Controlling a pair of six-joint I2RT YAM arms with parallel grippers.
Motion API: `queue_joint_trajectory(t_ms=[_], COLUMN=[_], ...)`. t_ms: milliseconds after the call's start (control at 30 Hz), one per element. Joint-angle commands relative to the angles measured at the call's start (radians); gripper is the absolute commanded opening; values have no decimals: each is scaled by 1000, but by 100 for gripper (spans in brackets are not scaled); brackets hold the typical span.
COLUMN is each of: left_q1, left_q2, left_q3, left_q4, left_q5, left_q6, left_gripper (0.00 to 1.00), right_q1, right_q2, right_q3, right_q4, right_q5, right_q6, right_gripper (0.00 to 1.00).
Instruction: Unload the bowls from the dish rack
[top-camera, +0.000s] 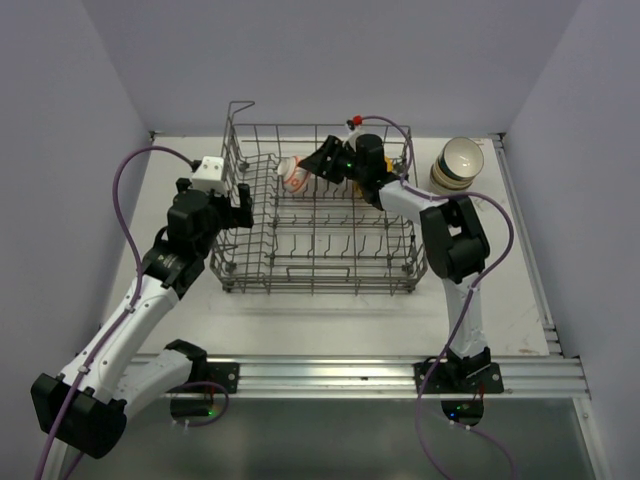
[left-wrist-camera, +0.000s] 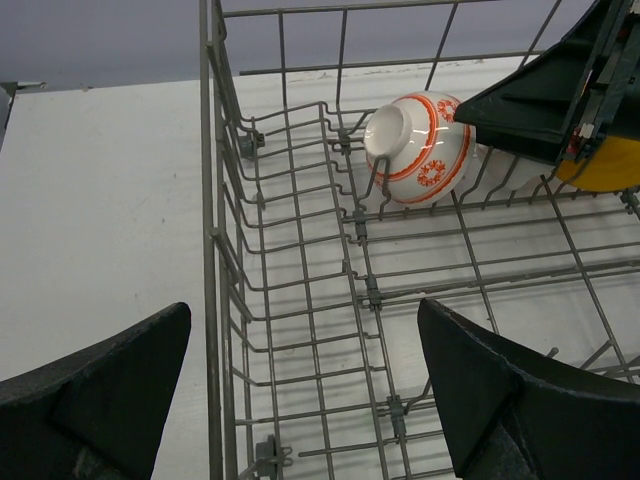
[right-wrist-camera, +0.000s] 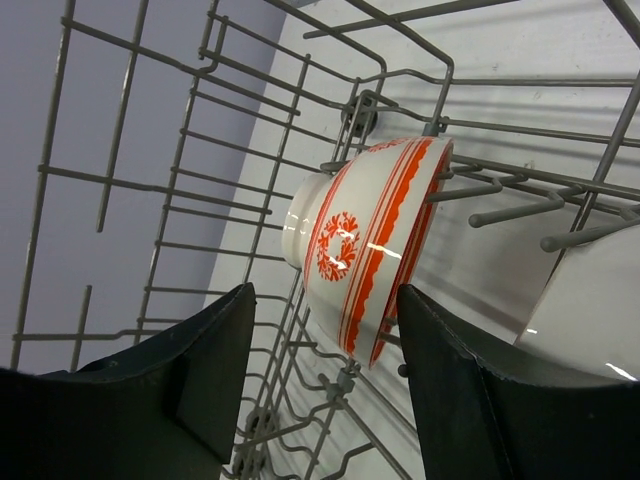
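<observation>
Right pincer (right-wrist-camera: 322, 310): released, nothing clamped, jaws parted either side of white bowl with orange-red pattern (right-wrist-camera: 365, 250), a gap showing on the left flank in the wrist view. Bowl on its side against the tines, foot toward the rack's left wall, near far edge of dish rack (top-camera: 320, 285), left of centre. Second white bowl (right-wrist-camera: 590, 300) just beside it, only partly in view. Left pincer (left-wrist-camera: 305, 330): fully released, empty, straddling the rack's left wall, one finger outside over the surface (top-camera: 330, 330), one inside. Stack of bowls (top-camera: 458, 162) standing at far right corner of surface, apart from rack. Step in hand, judged: grasp of the patterned bowl; unloading well along but not finished. Next move, judged: close on the bowl body, lift clear of the tines and over the rack's rim without snagging wire, carry toward the stack. Glazed curve probably slippery, so a squeeze across the widest part advisable.
</observation>
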Motion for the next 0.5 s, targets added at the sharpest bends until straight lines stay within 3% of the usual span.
queue_joint_trajectory(t_ms=[0,167,467], left_q1=[7,7,8], left_q2=[1,3,9], left_q3=[-1,-3,-1], left_q4=[33,33,32], left_q5=[8,10,10], left_q6=[15,17,20], left_gripper=[100,100,100], right_q1=[18,18,16], right_q2=[-17,8,89], right_q3=[39,84,233], right_q4=[195,124,-149], right_q5=[-141,-170,-196], right_q6=[40,-5,-75], right_gripper=[61,59,51])
